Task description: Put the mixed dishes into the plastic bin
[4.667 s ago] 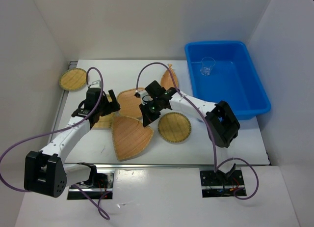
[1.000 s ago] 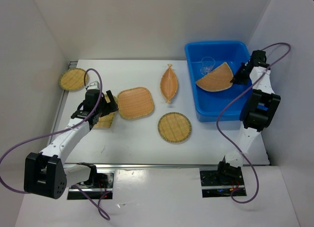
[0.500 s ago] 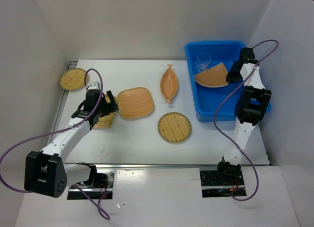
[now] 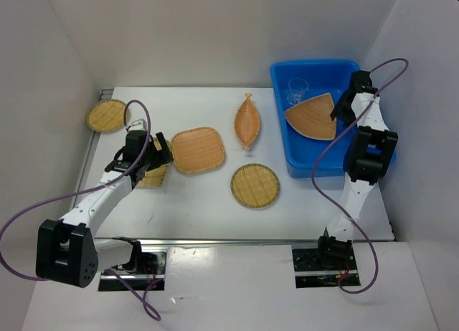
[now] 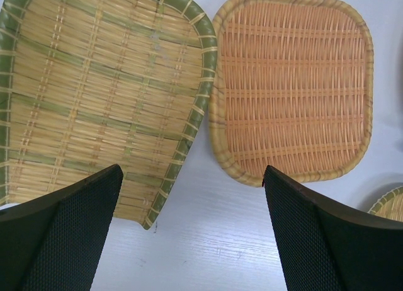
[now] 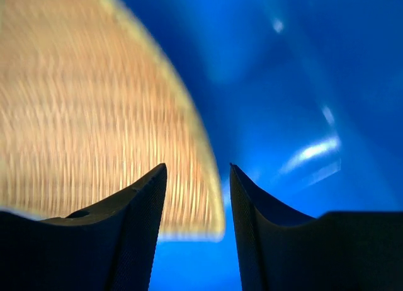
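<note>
The blue plastic bin [image 4: 319,166] stands at the right. Inside it lie a fan-shaped woven tray [image 4: 313,117] and a small clear cup [image 4: 297,89]. My right gripper [image 4: 336,112] hovers at the fan tray's right edge, jaws open; in the right wrist view [image 6: 197,168] the blurred tray [image 6: 88,127] lies free below the fingers against the blue bin floor [image 6: 302,83]. My left gripper [image 4: 161,153] is wide open and empty above the table [image 5: 192,196], between a green-edged tray [image 5: 94,96] and a rounded-square tray [image 5: 293,89].
On the table sit a leaf-shaped tray [image 4: 247,122], a round tray [image 4: 254,185] near the middle, another round tray [image 4: 107,115] at the far left and the rounded-square tray [image 4: 198,150]. White walls enclose the table on three sides.
The right gripper has opened and let go of the fan tray, which has dropped flatter into the bin. The right arm moved far right, over the bin. The left arm has not moved.
</note>
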